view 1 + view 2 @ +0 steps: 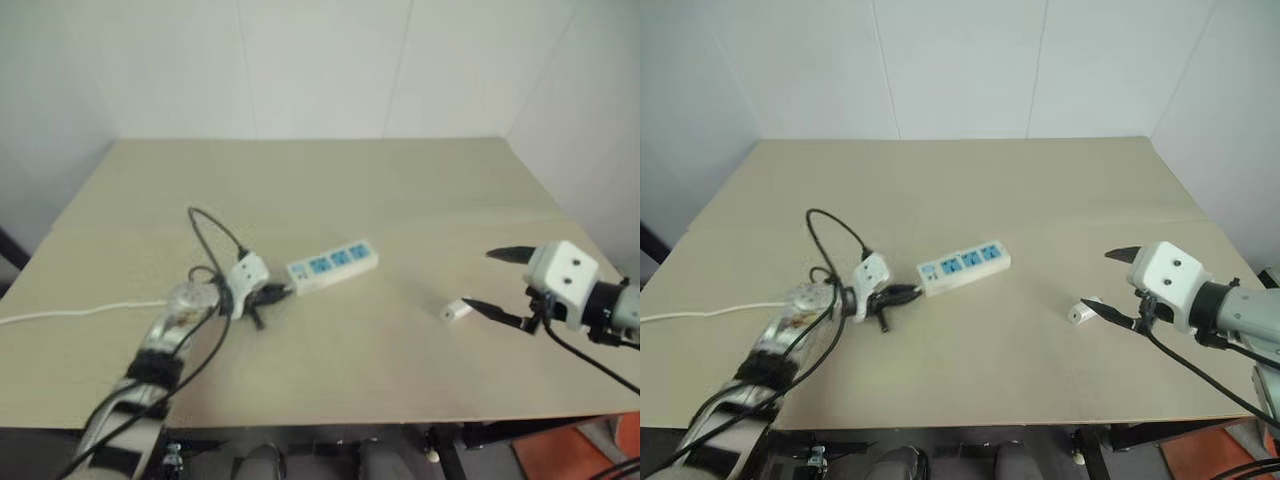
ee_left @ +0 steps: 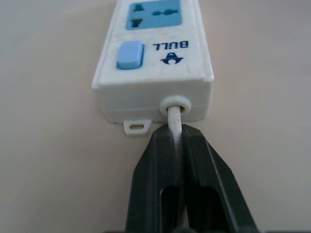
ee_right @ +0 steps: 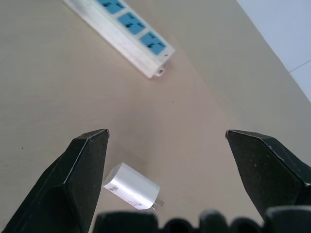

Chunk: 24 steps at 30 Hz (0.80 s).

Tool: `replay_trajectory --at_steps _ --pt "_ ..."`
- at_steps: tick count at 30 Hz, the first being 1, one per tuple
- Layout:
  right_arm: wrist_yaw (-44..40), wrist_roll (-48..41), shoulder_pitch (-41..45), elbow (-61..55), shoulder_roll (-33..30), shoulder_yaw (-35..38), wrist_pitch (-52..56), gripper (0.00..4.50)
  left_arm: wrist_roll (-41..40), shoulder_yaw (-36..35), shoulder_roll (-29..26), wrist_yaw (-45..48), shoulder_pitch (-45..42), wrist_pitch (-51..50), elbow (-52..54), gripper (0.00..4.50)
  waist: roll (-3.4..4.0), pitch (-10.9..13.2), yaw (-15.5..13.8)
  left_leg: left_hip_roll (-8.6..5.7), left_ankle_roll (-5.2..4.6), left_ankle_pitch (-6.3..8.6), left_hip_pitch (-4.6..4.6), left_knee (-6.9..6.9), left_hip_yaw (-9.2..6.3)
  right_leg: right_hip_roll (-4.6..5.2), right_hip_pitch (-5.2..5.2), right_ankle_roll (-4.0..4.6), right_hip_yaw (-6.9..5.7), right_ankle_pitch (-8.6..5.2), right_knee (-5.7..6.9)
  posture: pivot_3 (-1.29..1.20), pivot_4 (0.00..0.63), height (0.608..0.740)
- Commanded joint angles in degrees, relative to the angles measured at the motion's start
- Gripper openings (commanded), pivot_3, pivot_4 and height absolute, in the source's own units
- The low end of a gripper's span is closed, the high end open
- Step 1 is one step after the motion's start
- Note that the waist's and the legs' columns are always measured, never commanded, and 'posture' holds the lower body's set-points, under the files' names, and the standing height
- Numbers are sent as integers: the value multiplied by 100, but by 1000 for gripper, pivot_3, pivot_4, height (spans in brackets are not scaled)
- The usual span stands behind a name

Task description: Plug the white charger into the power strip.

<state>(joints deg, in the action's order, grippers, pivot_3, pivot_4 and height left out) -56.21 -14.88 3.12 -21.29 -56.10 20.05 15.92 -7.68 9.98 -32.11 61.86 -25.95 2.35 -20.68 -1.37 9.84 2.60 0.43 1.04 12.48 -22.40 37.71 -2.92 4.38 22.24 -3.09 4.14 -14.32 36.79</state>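
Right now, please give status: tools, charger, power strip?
Left tool shut on cord at power strip switch end. Right tool open, above white charger lying on table. Nothing between charger and strip.

Charger (image 1: 455,310) right of power strip (image 1: 332,266)

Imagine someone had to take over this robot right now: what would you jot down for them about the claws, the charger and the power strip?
Left claw: shut on the thin white cord right where it leaves the switch end of the power strip.
Right claw: open, holding nothing, hanging over the white charger.
The power strip lies flat near the middle of the table, all socket faces free.
The white charger lies on its side on the table to the right of the strip, well apart from it, prongs showing.
Done: strip steadied by its cord.
Left: pick up the charger, carry it to the strip, push it into a socket.
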Motion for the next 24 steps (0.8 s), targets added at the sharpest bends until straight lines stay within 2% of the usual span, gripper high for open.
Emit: replay_trajectory --at_steps 1,3,4,9,11,14,16,18,20,24 --pt "-26 -137 67 -93 -31 88 -72 4500 -358 -79 -414 703 667 128 751 12 0 0 -25 1 0 0 0 0 0 0 0 2 -1 -1 1 0 150 740" --pt "-59 -147 105 -66 -44 52 -81 4500 -476 -196 -587 829 916 209 916 12 0 0 -55 1 0 0 1 2 -1 1 -2 2 -3 0 3 0 150 740" --pt "-71 -146 138 -39 -46 24 -93 4500 -511 -239 -645 838 977 140 959 648 0 0 -69 1 0 0 3 3 0 1 -4 1 -5 -1 3 0 150 740" --pt "-120 -110 327 90 -45 -130 -157 4500 -778 -411 -716 992 895 28 1032 2094 0 0 -100 5 0 -1 4 8 8 0 -6 -33 -4 -22 -2 0 150 740" --pt "-153 -114 352 107 -54 -143 -172 4500 -1015 -489 -779 1182 896 -118 1218 2786 0 1 -102 6 0 -1 -2 8 8 -1 -1 -29 -5 -21 -2 0 150 740" --pt "-195 -130 304 95 -74 -71 -183 4500 -1319 -571 -1168 1759 915 -297 1525 3684 -2 2 -101 9 0 -1 -17 7 4 -4 12 2 -8 -4 -3 0 150 740" --pt "-179 -107 291 95 -68 -55 -178 4500 -1528 -646 -1161 1836 752 -439 1532 4329 0 3 -95 10 0 -1 -30 7 4 -5 26 3 -9 -3 -2 0 150 740" --pt "-159 -97 284 62 -42 -69 -163 4500 -1451 -632 -835 1643 497 -191 1298 4448 1 3 -128 8 -1 -1 -29 8 5 -3 25 3 -9 -4 0 0 150 740" --pt "-125 -95 322 28 -10 -123 -141 4500 -1397 -623 -238 1360 212 112 907 4448 2 2 -194 5 -1 -1 -22 13 4 -1 10 -6 -13 -8 -4 0 150 740" --pt "33 -86 503 20 103 -210 -155 4500 -1085 -423 450 1508 -230 709 -92 4448 -6 4 -181 -1 -1 -1 -24 16 1 1 3 -7 -13 -2 -14 0 150 740"
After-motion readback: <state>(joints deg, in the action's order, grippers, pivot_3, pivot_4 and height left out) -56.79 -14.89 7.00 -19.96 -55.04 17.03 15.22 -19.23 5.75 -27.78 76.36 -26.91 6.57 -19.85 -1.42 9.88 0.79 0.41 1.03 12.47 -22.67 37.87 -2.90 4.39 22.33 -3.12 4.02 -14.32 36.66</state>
